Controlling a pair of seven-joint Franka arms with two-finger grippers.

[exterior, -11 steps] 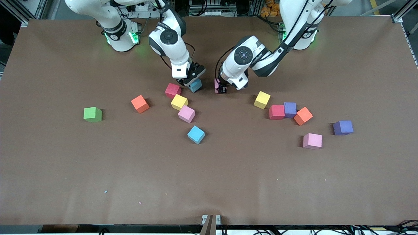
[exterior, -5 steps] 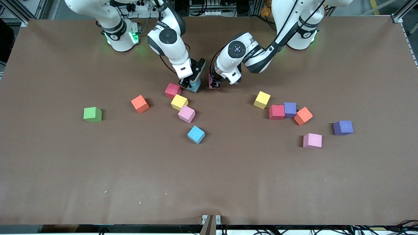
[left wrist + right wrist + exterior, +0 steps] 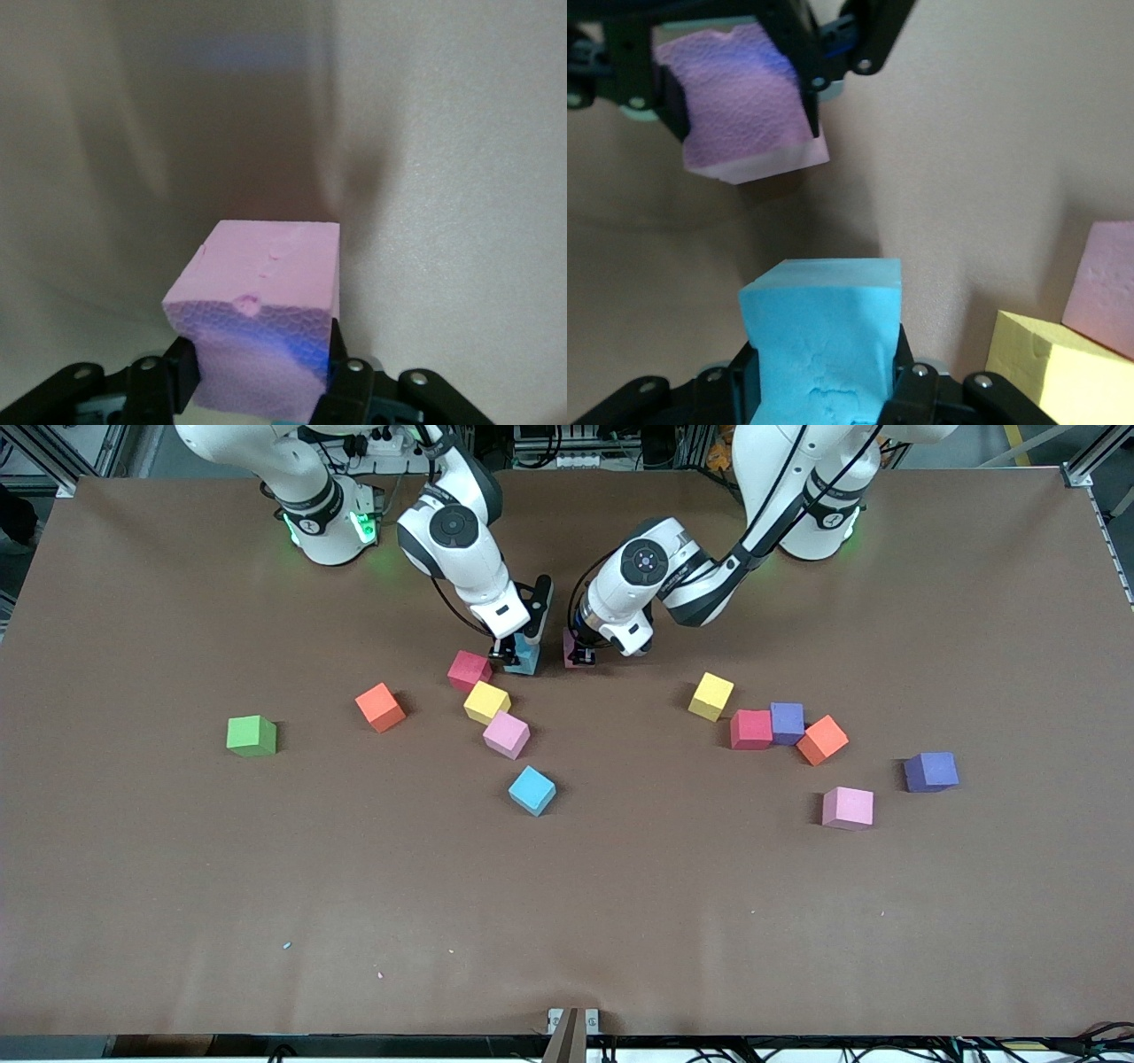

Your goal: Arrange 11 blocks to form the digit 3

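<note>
Two robot arms meet near the middle of the table point(image 3: 177, 886), close to their bases. The right gripper point(image 3: 523, 657) pinches a cyan block point(image 3: 819, 332); the left gripper point(image 3: 578, 657) pinches a pink block point(image 3: 261, 314), just beside it. The two grippers are so close that they could knock together, or a soft foam cube could twist in its grip. A red block point(image 3: 469, 670) and a yellow block point(image 3: 486, 701) crowd the right gripper. No digit 3 is formed yet; the remaining blocks lie scattered.
</note>
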